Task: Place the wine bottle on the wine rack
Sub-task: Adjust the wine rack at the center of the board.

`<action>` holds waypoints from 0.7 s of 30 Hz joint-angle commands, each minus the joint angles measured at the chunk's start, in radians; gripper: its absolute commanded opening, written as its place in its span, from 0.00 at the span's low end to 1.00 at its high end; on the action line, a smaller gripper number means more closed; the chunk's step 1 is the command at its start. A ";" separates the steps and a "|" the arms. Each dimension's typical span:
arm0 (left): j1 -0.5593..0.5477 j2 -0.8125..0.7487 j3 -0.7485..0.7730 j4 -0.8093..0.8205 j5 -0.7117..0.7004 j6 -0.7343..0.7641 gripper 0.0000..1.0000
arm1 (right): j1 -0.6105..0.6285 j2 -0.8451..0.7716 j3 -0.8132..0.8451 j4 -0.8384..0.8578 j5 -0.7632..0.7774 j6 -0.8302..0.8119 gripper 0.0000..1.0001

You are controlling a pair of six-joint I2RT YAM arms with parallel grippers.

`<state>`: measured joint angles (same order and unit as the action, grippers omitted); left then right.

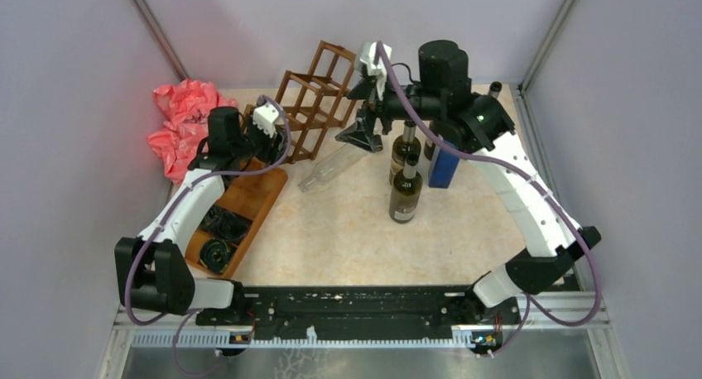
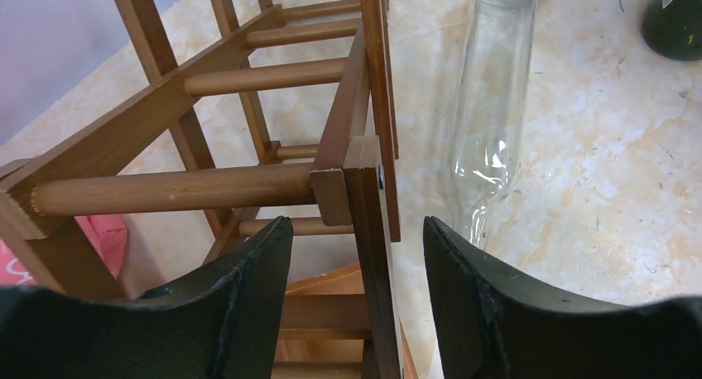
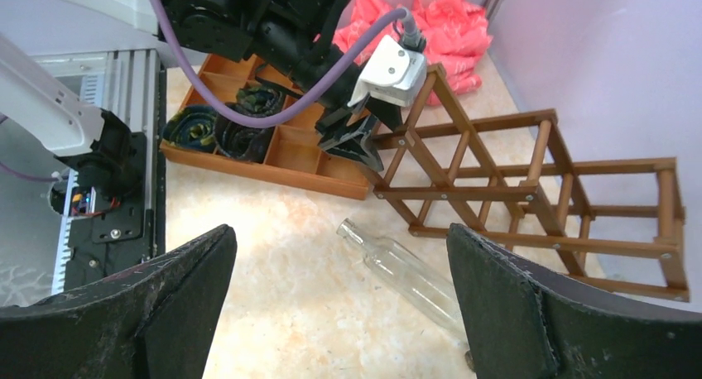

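Both tools are held spread: the left tool (image 2: 356, 230) straddling a post of the wine rack (image 2: 165, 189), the right tool (image 3: 338, 237) above the clear wine bottle (image 3: 410, 271) laid beside it. The body should be gripped squarely, the rack steadied.

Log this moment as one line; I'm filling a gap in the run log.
left gripper: open, wine rack post between fingers | right gripper: open, over clear bottle | clear bottle: lying on table beside rack, not racked
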<state>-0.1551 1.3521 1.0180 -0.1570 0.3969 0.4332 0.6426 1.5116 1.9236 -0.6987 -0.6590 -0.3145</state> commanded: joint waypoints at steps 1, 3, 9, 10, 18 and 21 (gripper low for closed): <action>0.000 -0.038 0.004 0.010 -0.021 -0.024 0.66 | -0.018 -0.090 -0.011 0.014 -0.051 -0.031 0.96; 0.000 -0.044 0.005 -0.004 -0.037 -0.030 0.67 | -0.026 -0.108 -0.022 0.002 -0.069 -0.041 0.96; 0.000 -0.087 -0.022 -0.006 -0.023 -0.031 0.69 | -0.083 -0.160 -0.051 -0.015 -0.147 -0.053 0.96; 0.000 -0.083 -0.024 -0.010 -0.023 -0.029 0.67 | -0.092 -0.167 -0.060 -0.010 -0.162 -0.049 0.96; 0.000 -0.044 -0.041 -0.001 -0.093 -0.060 0.56 | -0.157 -0.217 -0.151 0.035 -0.218 -0.011 0.96; 0.001 -0.049 -0.034 -0.002 -0.163 -0.054 0.43 | -0.169 -0.232 -0.173 0.038 -0.225 -0.011 0.96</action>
<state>-0.1551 1.3041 0.9825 -0.1654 0.3191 0.3859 0.4889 1.3300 1.7672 -0.7097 -0.8402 -0.3367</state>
